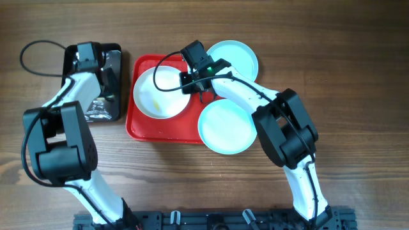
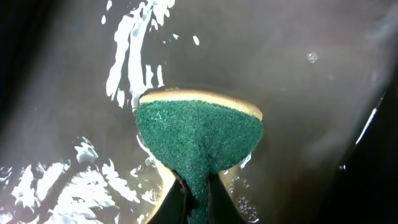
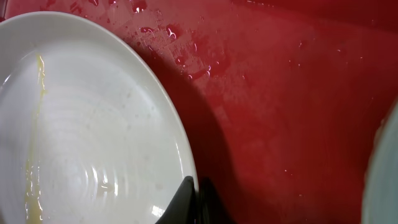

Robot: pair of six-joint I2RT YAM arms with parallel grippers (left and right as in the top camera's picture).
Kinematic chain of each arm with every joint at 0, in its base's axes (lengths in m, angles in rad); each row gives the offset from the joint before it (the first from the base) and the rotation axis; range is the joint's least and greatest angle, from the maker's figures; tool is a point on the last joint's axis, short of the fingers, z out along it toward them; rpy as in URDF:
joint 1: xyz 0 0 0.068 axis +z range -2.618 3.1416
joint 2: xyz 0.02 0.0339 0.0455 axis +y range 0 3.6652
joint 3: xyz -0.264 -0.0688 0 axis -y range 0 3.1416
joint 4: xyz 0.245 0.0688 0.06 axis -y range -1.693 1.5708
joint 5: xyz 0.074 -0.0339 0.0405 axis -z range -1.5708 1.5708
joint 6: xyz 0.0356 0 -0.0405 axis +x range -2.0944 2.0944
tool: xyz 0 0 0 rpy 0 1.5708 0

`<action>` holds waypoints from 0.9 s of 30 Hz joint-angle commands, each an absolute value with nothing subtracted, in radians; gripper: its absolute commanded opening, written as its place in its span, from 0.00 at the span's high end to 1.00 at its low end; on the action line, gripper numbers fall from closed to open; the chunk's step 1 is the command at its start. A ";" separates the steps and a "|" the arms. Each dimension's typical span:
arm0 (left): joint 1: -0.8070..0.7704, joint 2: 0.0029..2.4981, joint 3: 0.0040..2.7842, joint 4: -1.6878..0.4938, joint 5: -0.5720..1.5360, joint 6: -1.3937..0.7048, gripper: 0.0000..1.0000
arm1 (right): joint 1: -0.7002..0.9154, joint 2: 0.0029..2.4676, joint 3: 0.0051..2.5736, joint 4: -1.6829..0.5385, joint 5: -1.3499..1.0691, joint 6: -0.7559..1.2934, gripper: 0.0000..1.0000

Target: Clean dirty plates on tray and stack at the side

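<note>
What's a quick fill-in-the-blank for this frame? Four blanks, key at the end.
The left gripper is shut on a sponge whose scouring face is ____.
The right gripper pinches the cream-white plate by its ____.
That plate lies on the ____ tray.
The overhead view shows ____ pale-blue plates.
Missing words: green; rim; red; two.

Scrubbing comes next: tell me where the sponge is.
In the left wrist view, the sponge is pinched in the left gripper, over the wet black tray, left of the red tray.
</note>
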State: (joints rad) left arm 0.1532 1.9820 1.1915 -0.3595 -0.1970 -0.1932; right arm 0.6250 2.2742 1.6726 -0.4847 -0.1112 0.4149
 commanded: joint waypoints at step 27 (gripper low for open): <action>0.152 1.681 1.242 -0.666 -0.162 -0.239 0.96 | 0.628 2.298 1.689 -0.474 -0.150 0.416 0.96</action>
State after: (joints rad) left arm 0.1524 1.7767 1.2114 -0.6502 -0.1711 -0.2234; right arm 0.6250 2.2742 1.6726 -0.4839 -0.1165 0.4149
